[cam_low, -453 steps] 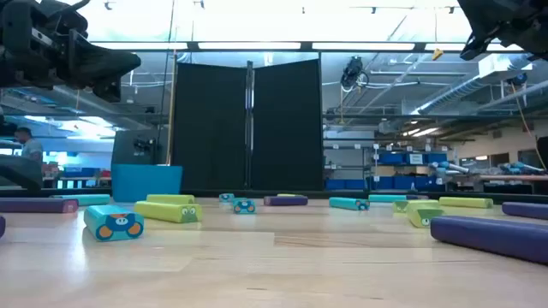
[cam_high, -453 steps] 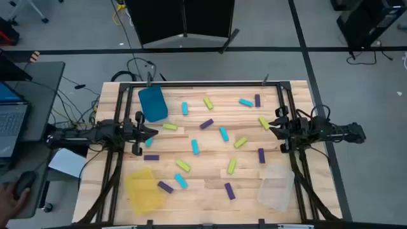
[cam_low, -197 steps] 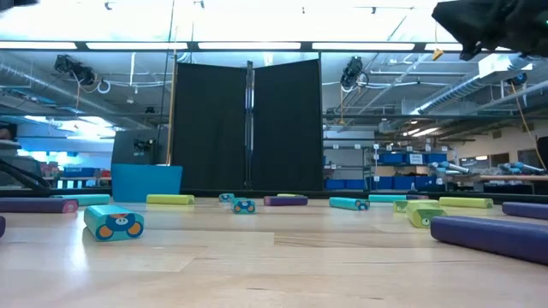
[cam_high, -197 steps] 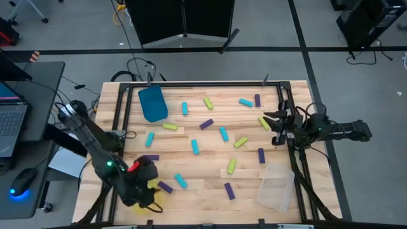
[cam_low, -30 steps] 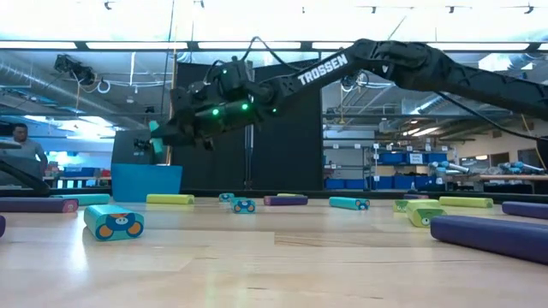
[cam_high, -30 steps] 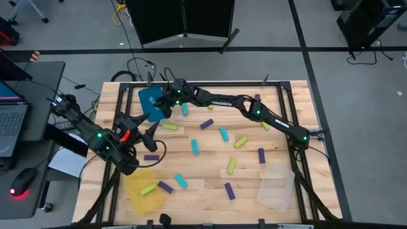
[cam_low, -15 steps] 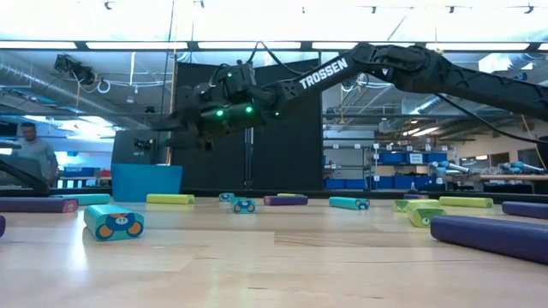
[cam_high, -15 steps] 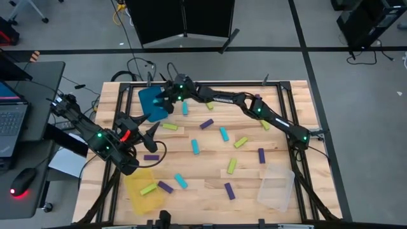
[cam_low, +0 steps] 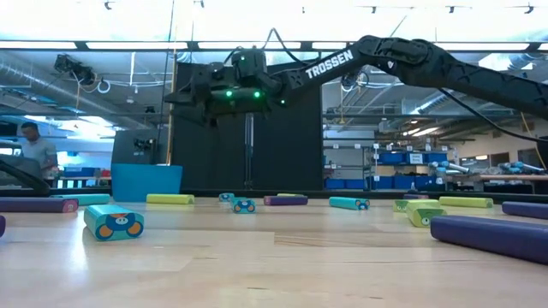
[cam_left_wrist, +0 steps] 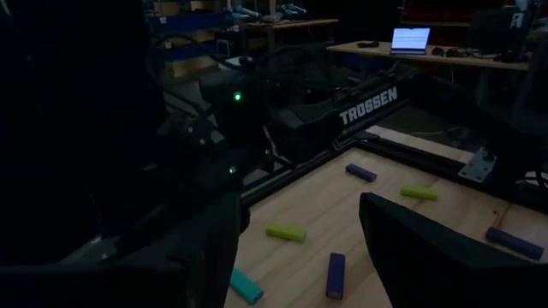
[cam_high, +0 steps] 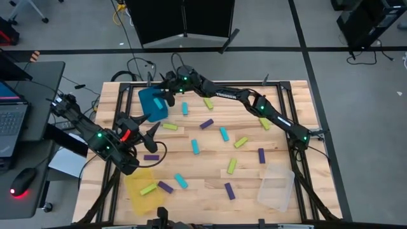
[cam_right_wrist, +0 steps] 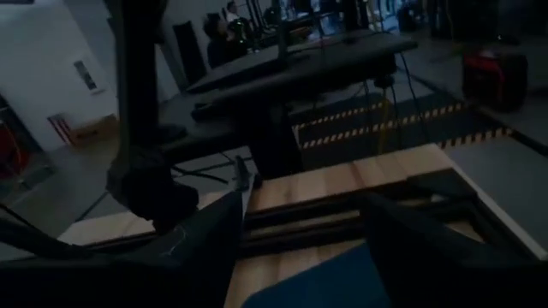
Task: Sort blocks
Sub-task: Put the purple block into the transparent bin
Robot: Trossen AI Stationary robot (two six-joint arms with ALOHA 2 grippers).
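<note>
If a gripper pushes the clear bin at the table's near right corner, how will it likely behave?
The clear bin looks thin-walled and holds nothing visible, so it is probably light and would slide on the smooth wooden table rather than resist. It sits skewed beside the table's edge, so a push toward that edge might send it off.

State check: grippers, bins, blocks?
right gripper: open, empty, above the teal bin
left gripper: open, empty, over the table's left side
teal bin: upright, contents unclear
yellow bin: holds one lime block
clear bin: no block visible inside
loose blocks: lying flat, scattered on the table, unsorted
</note>
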